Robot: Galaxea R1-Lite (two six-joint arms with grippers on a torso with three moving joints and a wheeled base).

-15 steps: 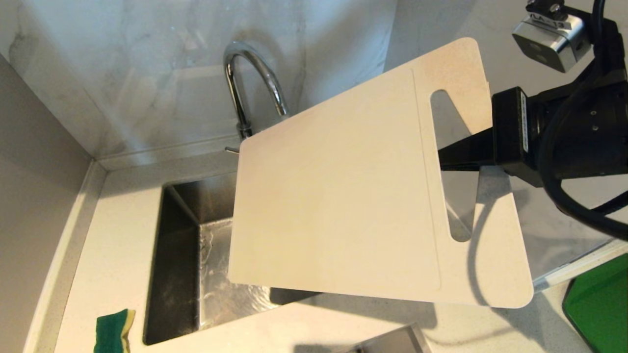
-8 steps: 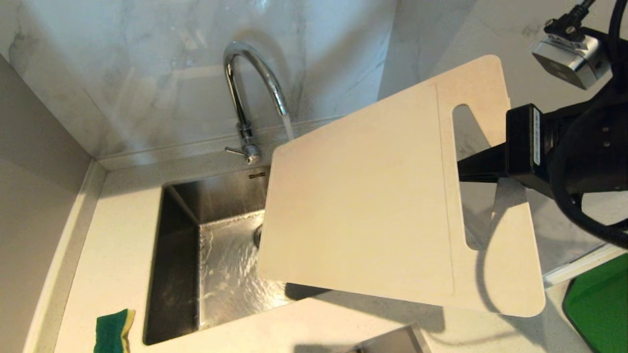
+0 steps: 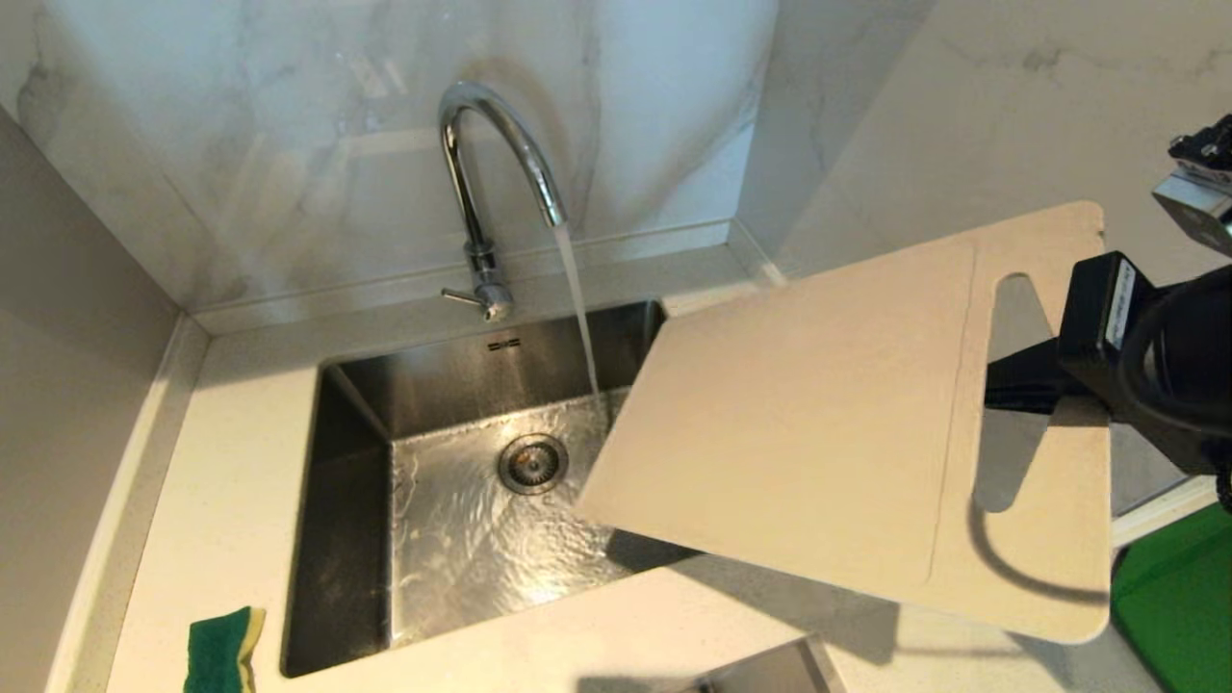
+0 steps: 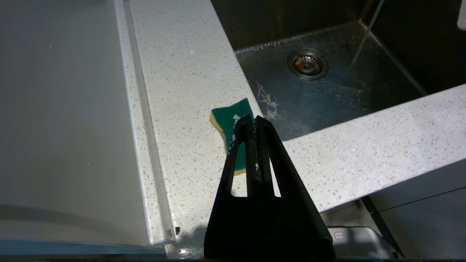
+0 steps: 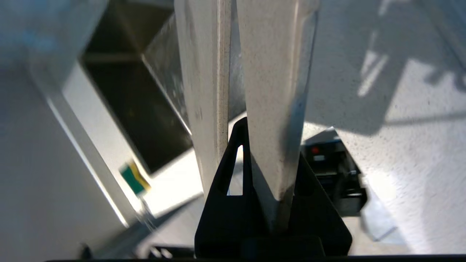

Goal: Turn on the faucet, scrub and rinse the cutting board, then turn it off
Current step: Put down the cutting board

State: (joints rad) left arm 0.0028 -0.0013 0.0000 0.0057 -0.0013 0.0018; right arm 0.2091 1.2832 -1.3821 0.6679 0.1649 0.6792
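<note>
The chrome faucet (image 3: 474, 183) stands behind the sink, and a stream of water (image 3: 580, 318) runs from its spout into the basin. The off-white cutting board (image 3: 818, 433) hangs tilted over the sink's right side and the counter, clear of the stream. My right gripper (image 3: 1011, 385) is shut on the strip beside the board's slot handle. In the right wrist view the board (image 5: 273, 72) runs edge-on between the right gripper's (image 5: 271, 145) jaws. My left gripper (image 4: 253, 118) is shut and empty, hovering over a sponge (image 4: 227, 114).
The steel sink (image 3: 337, 500) has a wet floor and a round drain (image 3: 532, 463). A green and yellow sponge (image 3: 223, 650) lies on the counter at the sink's near left corner. A green slab (image 3: 1174, 597) lies at the far right. Marble walls close the back.
My right gripper has carried the cutting board to the right and lower, out from under the spout. The faucet lever, the drain and the falling water now show.
</note>
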